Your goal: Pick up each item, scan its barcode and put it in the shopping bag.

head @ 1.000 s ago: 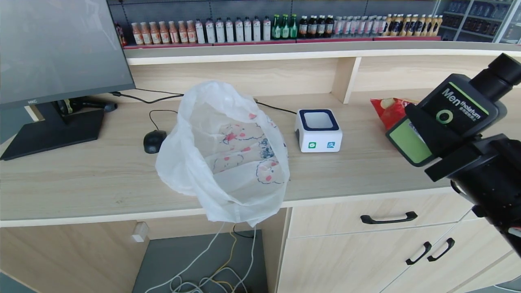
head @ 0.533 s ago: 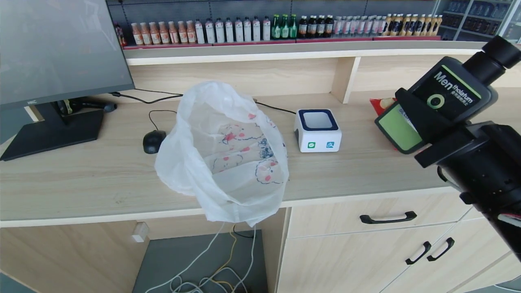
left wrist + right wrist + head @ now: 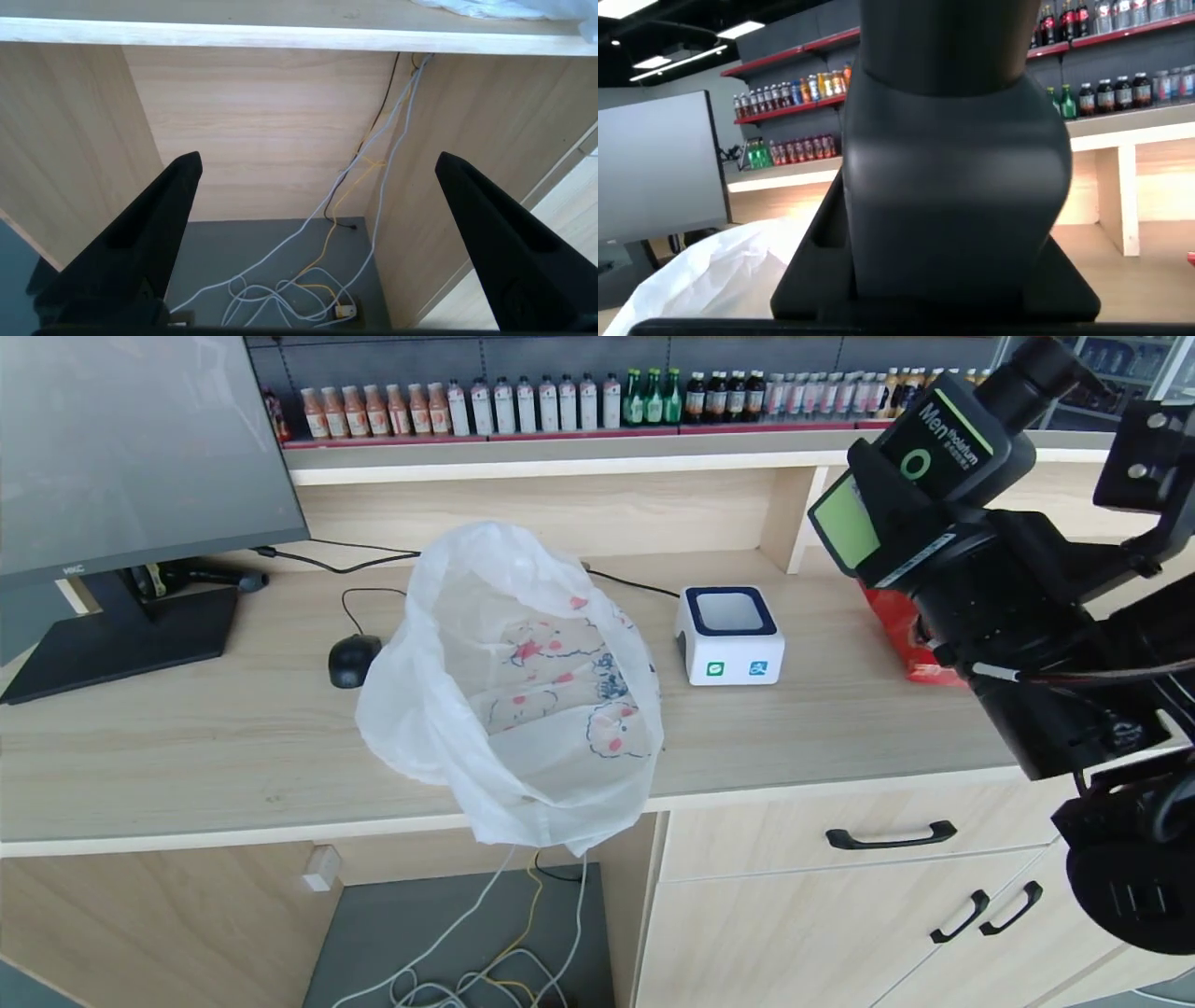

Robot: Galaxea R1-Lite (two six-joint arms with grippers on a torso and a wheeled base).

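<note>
Wooden surface (image 3: 233, 737) ahead, right end effector (image 3: 892, 537) clamped on the dark bottle (image 3: 948, 434), raised right of the scanner (image 3: 728, 635); scan and shopping bag (image 3: 513, 691) apparently yet to come, red packet (image 3: 904, 630) waiting.

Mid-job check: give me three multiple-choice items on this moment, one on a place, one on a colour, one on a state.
1. Where is the scanner relative to the shopping bag?
A. on the counter, to the robot's right of it
B. inside it
C. on the floor below it

2. What colour is the snack pack on the counter?
A. blue
B. red
C. yellow

3. What is the state of the black bottle?
A. lying in the bag
B. standing on the scanner
C. held in the air by the right gripper

Answers:
1 A: the scanner stands apart from the bag, on its right.
2 B: its wrapper is plainly red.
3 C: the gripper clamps it well above the counter.
</note>
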